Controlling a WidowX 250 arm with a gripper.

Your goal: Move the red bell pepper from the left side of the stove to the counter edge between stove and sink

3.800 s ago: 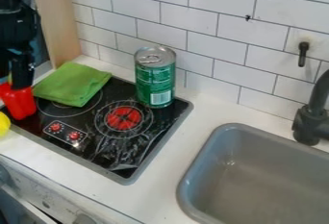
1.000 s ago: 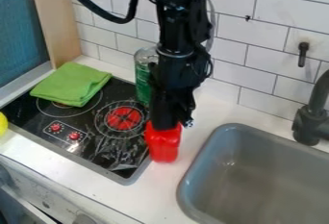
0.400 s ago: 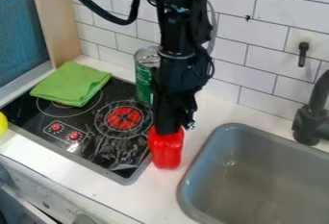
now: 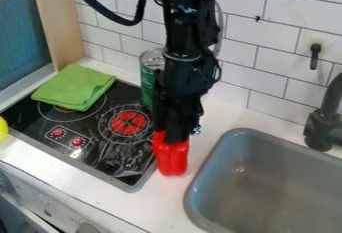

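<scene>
My arm [image 4: 186,72] has swung across to the counter [image 4: 163,197] between the sink [image 4: 267,197] and the stove [image 4: 127,149], and the hand [image 4: 176,139] has brought the red pepper [image 4: 173,161] along, directly beneath it. The carry looks nearly finished, though I can't tell whether the hand is pinching or has let go.

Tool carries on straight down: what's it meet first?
The red pepper, right at the tool's tip. Under that, likely the counter between stovetop and sink; height gap unclear from this angle.
</scene>
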